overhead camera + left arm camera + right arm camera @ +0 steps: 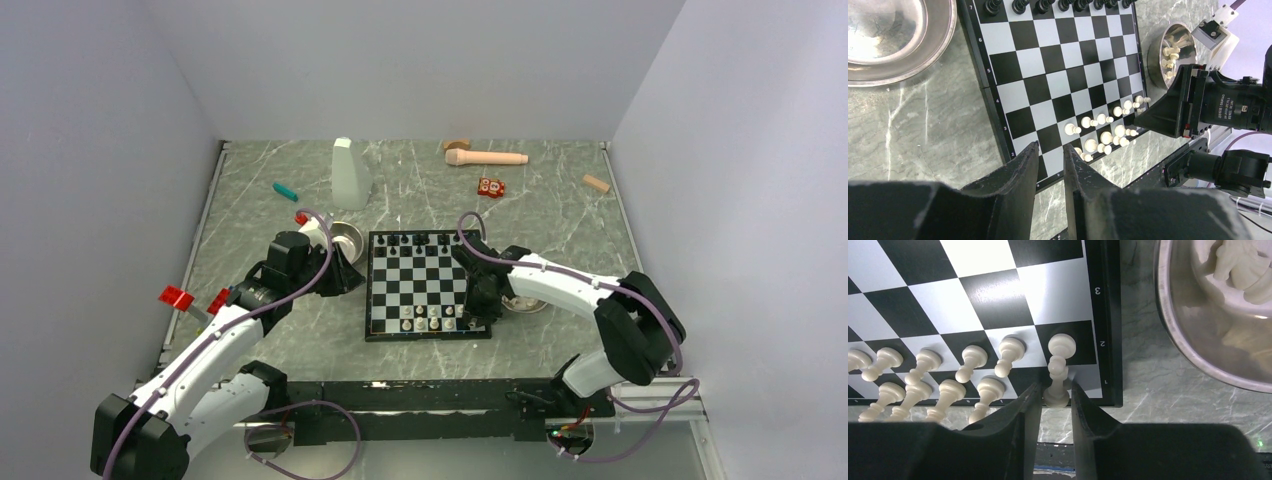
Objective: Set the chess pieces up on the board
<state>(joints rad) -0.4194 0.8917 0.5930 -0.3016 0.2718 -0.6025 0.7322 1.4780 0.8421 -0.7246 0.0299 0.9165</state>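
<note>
White piece on corner square of board, lower middle of right wrist view, last in two rows of white pieces. My right gripper flanks its base, fingers close either side; cannot tell whether clamped. Black pieces along board's top edge in top view. Steel bowl upper right on desk. My left gripper slightly apart, nothing between, over board's lower edge in left wrist view.

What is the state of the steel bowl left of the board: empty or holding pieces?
Empty, as far as visible: the left wrist view shows only bare shiny metal inside the steel bowl; part is cut off.
</note>
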